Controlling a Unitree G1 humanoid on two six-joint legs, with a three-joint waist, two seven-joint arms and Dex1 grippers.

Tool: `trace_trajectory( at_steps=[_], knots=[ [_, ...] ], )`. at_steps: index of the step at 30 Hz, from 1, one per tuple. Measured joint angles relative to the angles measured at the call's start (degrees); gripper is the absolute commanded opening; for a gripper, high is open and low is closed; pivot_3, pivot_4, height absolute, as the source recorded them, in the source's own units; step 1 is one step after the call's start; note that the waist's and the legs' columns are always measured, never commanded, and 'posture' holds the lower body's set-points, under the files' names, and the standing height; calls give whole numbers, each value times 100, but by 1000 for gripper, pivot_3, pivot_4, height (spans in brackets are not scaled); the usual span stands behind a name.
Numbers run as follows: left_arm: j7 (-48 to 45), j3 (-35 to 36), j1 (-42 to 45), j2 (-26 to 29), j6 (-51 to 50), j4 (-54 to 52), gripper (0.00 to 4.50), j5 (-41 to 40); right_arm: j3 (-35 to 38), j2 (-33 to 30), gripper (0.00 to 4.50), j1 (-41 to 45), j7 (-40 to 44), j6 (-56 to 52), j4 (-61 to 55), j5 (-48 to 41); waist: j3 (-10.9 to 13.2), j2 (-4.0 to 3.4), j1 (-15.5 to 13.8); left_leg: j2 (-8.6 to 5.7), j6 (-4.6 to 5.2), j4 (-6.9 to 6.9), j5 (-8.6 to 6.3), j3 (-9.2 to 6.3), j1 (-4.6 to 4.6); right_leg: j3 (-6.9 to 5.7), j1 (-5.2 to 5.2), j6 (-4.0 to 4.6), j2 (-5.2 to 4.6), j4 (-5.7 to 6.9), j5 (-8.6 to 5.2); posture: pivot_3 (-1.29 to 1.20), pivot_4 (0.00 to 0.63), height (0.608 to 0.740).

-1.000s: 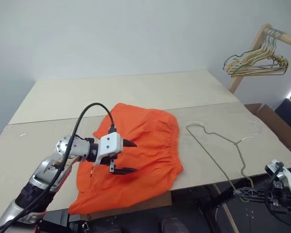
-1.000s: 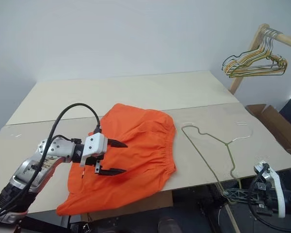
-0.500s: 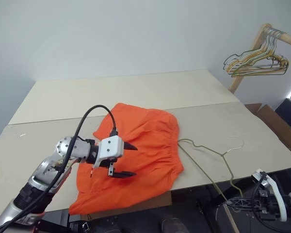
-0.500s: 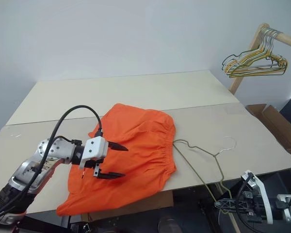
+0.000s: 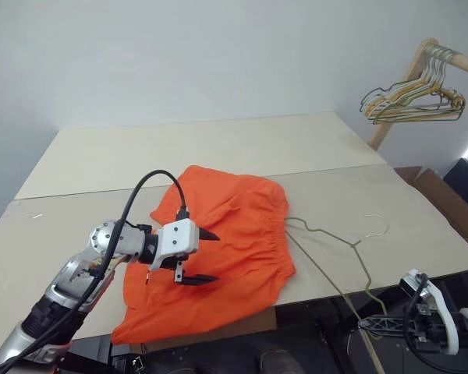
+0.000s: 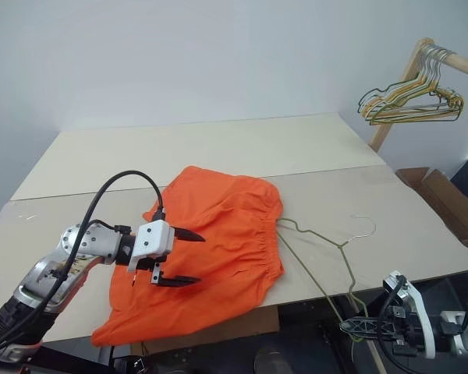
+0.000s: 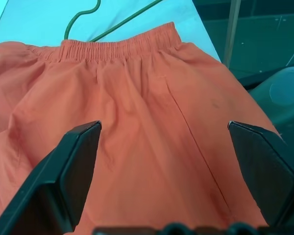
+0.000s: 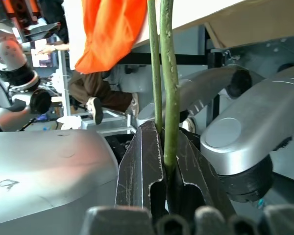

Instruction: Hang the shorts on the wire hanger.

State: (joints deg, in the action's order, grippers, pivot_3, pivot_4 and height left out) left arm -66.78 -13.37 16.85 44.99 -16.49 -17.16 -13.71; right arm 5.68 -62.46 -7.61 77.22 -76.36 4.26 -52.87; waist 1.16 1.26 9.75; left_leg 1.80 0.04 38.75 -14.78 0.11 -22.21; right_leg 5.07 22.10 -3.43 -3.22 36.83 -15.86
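A: From the head view, what is on the bench (image 5: pixel 78 164)?

B: The shorts (image 5: pixel 234 234) lie flat near its front edge. The left gripper (image 5: pixel 201 255) hovers over them, fingers spread wide, holding nothing. The wire hanger (image 5: pixel 335 241) lies with its far corner tucked in at the waistband, its lower corner off the edge in the right gripper (image 6: pixel 351 327).

A: And the left wrist view?

B: Orange fabric between two wide-apart fingers (image 7: pixel 73 161).

A: The right wrist view?

B: Fingers (image 8: pixel 142 166) clamped on the hanger's wire, which rises toward the bench.
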Motion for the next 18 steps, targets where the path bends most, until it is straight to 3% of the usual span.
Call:
trace_trajectory(
  at_steps=[11, 18],
  knots=[
    [150, -115, -101, -37, 61, 9, 4484, 352, -1320, 375, 0, 2226, 184, -171, 1814, 810, 0, -2, -28, -4, 2, 0, -1, 3, 2, 5, 1, 27, -2, 2, 16, -140, 0, 740],
    [271, -132, -199, -41, 111, 8, 4484, 467, -1790, 311, 0, 2404, 914, -53, 1907, 978, 0, -4, -143, -7, 2, 11, -1, 4, 2, 5, 0, 24, -6, 13, 15, -130, 0, 740]
  ],
)
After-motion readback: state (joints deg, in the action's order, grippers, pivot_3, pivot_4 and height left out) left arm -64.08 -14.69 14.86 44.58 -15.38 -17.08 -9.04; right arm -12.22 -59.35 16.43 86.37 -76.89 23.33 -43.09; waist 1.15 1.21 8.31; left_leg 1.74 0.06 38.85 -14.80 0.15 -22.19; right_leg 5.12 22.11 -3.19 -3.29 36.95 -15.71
